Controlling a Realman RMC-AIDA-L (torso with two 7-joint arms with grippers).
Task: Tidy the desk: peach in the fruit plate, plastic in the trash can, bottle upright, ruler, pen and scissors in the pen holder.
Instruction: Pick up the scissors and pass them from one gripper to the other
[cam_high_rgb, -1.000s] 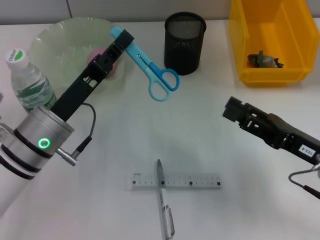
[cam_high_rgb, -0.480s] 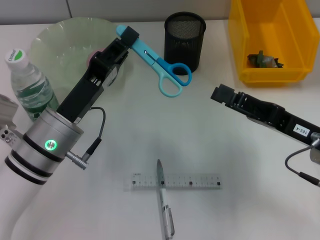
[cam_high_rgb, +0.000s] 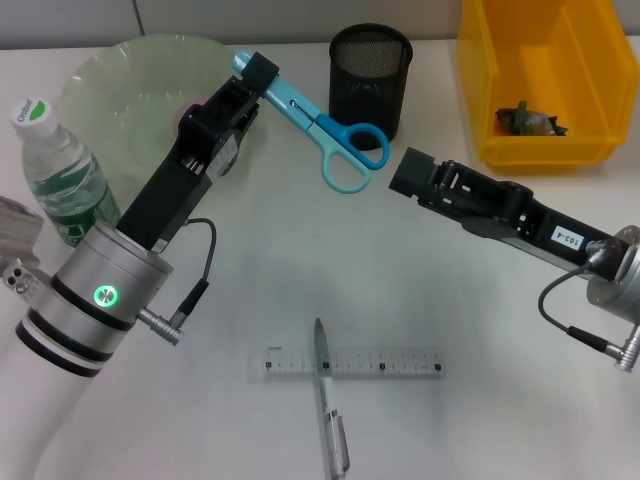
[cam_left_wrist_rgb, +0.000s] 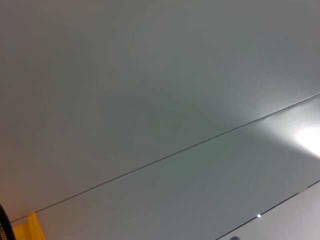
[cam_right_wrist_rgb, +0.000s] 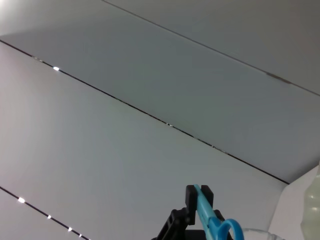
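In the head view, the left gripper (cam_high_rgb: 255, 78) is clamping the blue scissors (cam_high_rgb: 320, 125) by the blades, upper centre, handles hanging beside the black pen holder (cam_high_rgb: 370, 83). The right gripper (cam_high_rgb: 405, 172) is pointing at those handles; whether it is open I cannot tell. The ruler (cam_high_rgb: 352, 362) and pen (cam_high_rgb: 330, 410) are lying crossed on the surface (cam_high_rgb: 250, 260) at lower centre.

In the right wrist view, the scissors are showing at the bottom edge.
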